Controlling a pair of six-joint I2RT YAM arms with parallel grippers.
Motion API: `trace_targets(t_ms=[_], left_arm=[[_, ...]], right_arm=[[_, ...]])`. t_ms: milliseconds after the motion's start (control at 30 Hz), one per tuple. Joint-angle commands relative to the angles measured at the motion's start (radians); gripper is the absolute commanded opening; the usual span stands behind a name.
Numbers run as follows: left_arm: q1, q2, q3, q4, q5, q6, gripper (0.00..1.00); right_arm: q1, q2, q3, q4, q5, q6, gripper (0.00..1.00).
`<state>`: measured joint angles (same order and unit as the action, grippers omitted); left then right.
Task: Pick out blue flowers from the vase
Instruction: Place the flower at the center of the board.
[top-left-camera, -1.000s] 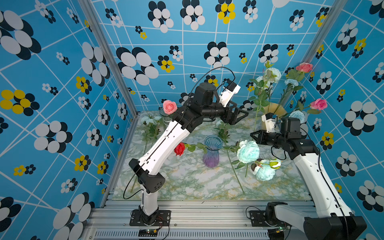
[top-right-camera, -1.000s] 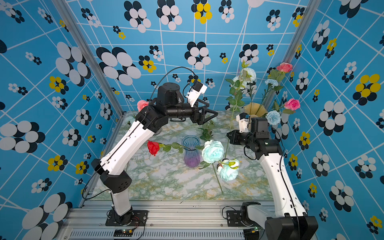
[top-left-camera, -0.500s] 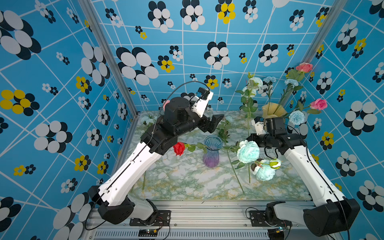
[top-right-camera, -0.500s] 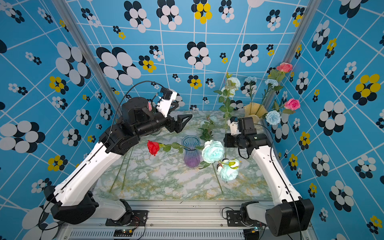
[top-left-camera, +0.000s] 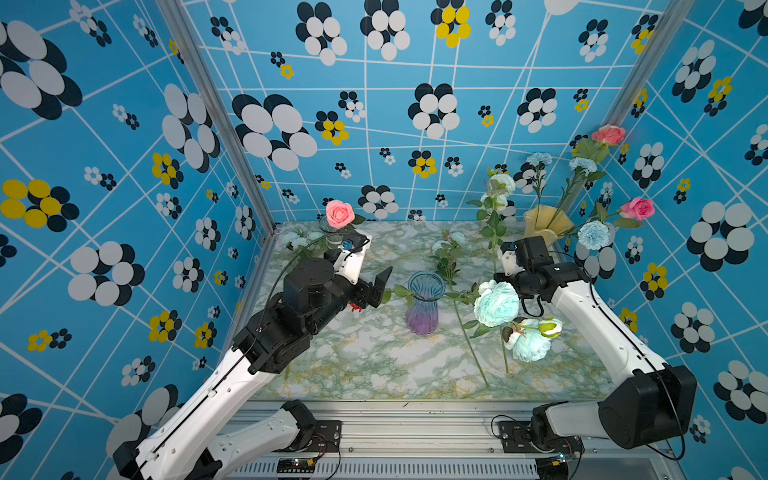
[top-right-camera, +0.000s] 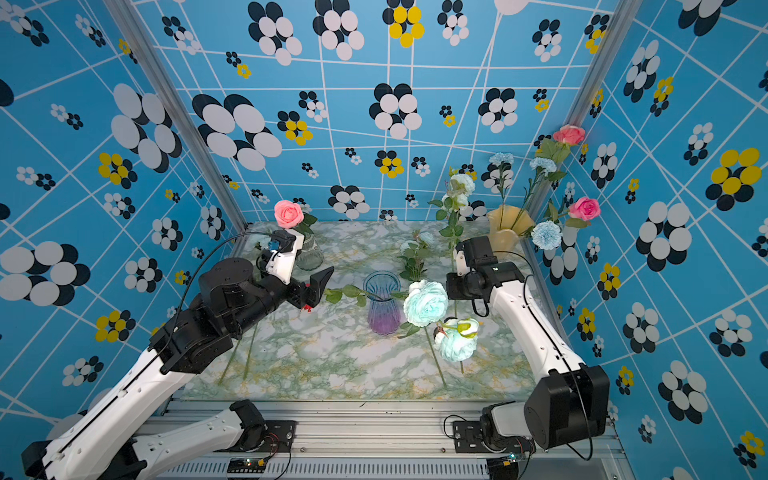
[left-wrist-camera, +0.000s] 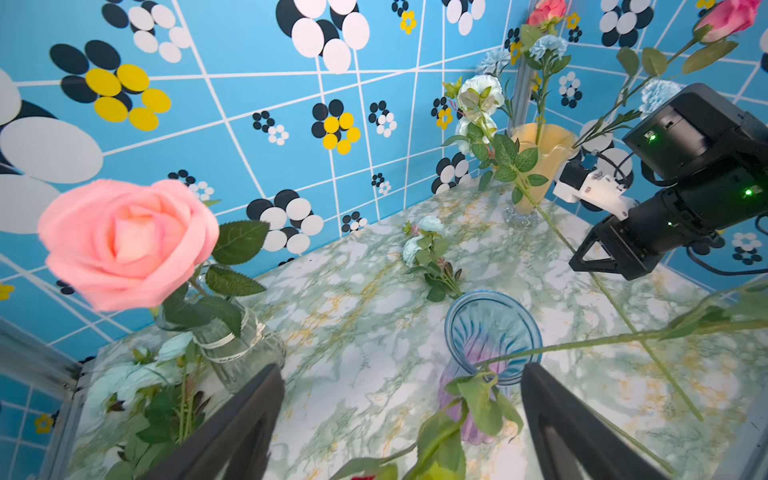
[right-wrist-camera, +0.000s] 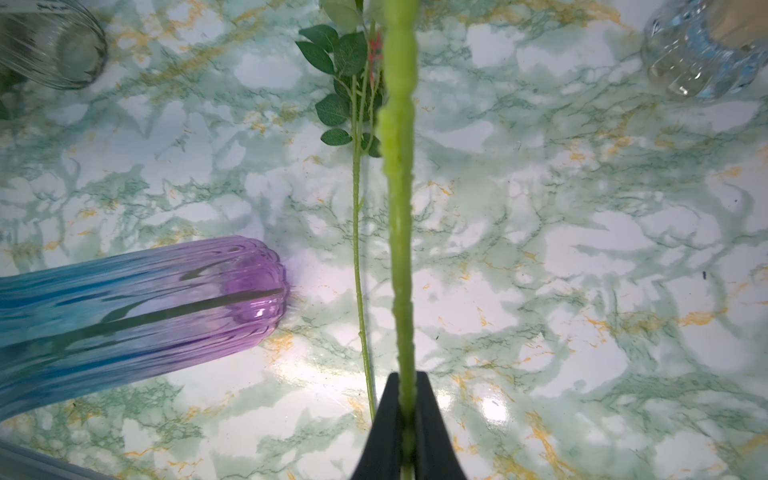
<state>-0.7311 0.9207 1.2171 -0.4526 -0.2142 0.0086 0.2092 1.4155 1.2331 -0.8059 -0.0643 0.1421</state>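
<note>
- Right end effector (right-wrist-camera: 406, 390) grips a flower stem (right-wrist-camera: 400, 208) beside the blue vase (top-left-camera: 423, 299); it's out, I reckon, so lay it on the desk (top-left-camera: 374, 357) next.
- Left end effector (left-wrist-camera: 401, 374) gapes near that vase.

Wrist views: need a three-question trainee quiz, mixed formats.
1. Fill in: the rose in the jar is ___.
2. True or false: the left end effector is open.
3. The right end effector grips: A the jar, B a stem, C nothing.
Key: 1 pink; 2 true; 3 B.
</note>
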Motion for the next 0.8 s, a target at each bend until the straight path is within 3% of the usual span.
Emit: trace_targets(t_ms=[0,467,767], left_arm=[[0.017,-0.046,-0.090,0.021,-0.070,-0.012,0.92],[0.099,-0.265,-0.543,0.184,-0.058,-0.214,0.92],[0.125,-0.304,-0.656,0.228,-0.025,-0.265,0.92]], right_arm=[[0.006,0.050,-0.015,-0.004,0.031,0.001,0.00],[0.006,0.317,0.032,-0.002,0.139,-0.018,0.00],[0.008,0.433,0.068,-0.028,0.110,-0.043,0.00]])
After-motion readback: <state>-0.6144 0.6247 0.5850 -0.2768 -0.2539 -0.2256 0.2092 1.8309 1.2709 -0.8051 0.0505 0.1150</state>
